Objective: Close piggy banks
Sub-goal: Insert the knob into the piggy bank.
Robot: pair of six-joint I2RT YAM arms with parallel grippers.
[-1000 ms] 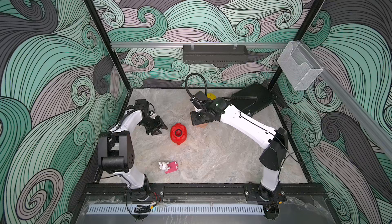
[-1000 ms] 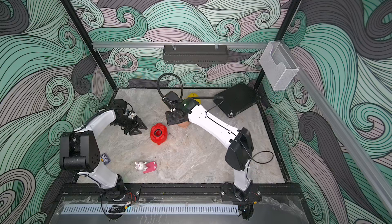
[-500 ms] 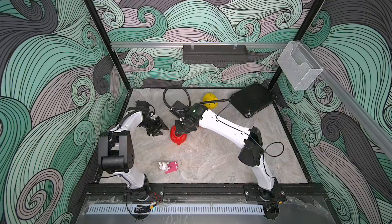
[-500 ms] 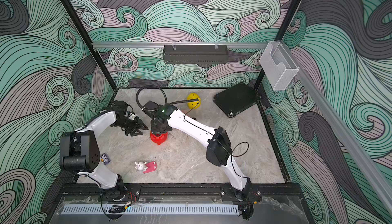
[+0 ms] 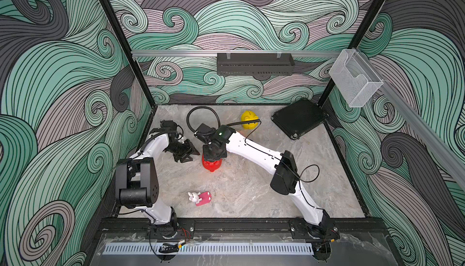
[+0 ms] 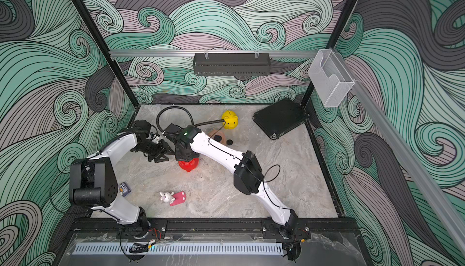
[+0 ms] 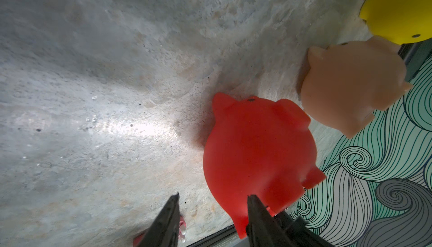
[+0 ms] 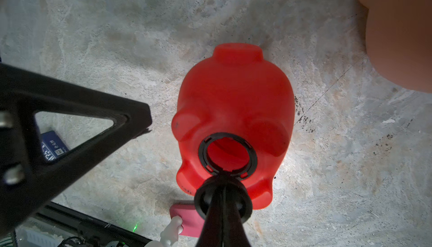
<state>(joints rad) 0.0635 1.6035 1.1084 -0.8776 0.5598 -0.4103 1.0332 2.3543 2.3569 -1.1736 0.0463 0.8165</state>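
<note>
The red piggy bank (image 5: 212, 164) (image 6: 188, 165) lies belly up mid-table, its round hole (image 8: 228, 155) open and ringed in black. My right gripper (image 8: 222, 178) (image 5: 214, 155) hangs right above it, shut on a black round cap (image 8: 223, 199) at the hole's near rim. My left gripper (image 7: 212, 201) (image 6: 167, 152) stands open beside the red piggy bank (image 7: 257, 150), its fingers just short of it. The yellow piggy bank (image 5: 249, 121) (image 7: 397, 12) stands at the back. The peach-pink piggy bank (image 6: 216, 134) (image 7: 346, 89) lies near it, half hidden by my right arm.
A small black cap (image 6: 229, 142) lies on the table by the peach-pink pig. A white bunny toy with a pink flat piece (image 5: 200, 198) sits near the front. A black flat pad (image 5: 299, 118) fills the back right corner. A blue card (image 6: 124, 189) lies by the left arm's base.
My right arm has swung left from the peach-pink pig to above the red one, staying shut. The left gripper has hardly moved.
</note>
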